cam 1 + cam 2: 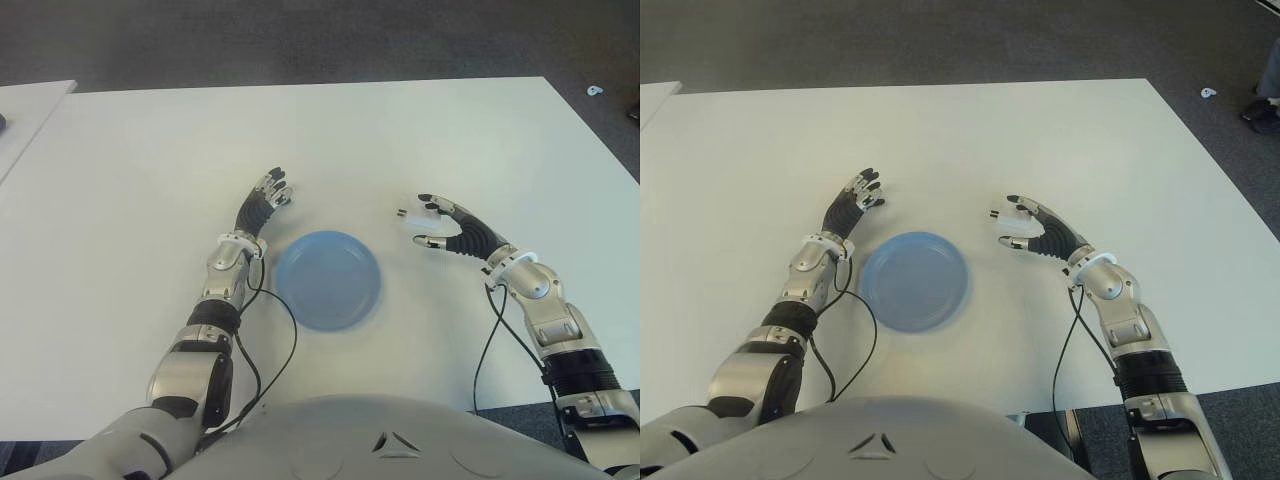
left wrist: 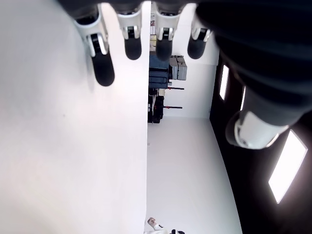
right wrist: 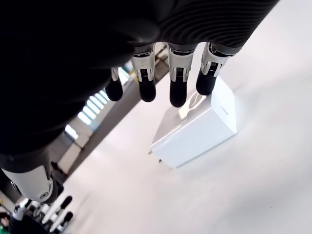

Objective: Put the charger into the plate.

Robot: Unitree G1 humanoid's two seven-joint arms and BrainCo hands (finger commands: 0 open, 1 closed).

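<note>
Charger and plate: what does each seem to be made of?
The charger, lying on the table under the open right hand, looks like hard glossy white plastic: smooth flat faces, crisp edges, a faint reflection. The plate looks like matte light-blue plastic, uniform in colour with a thin raised rim, though coated paper cannot be ruled out.
</note>
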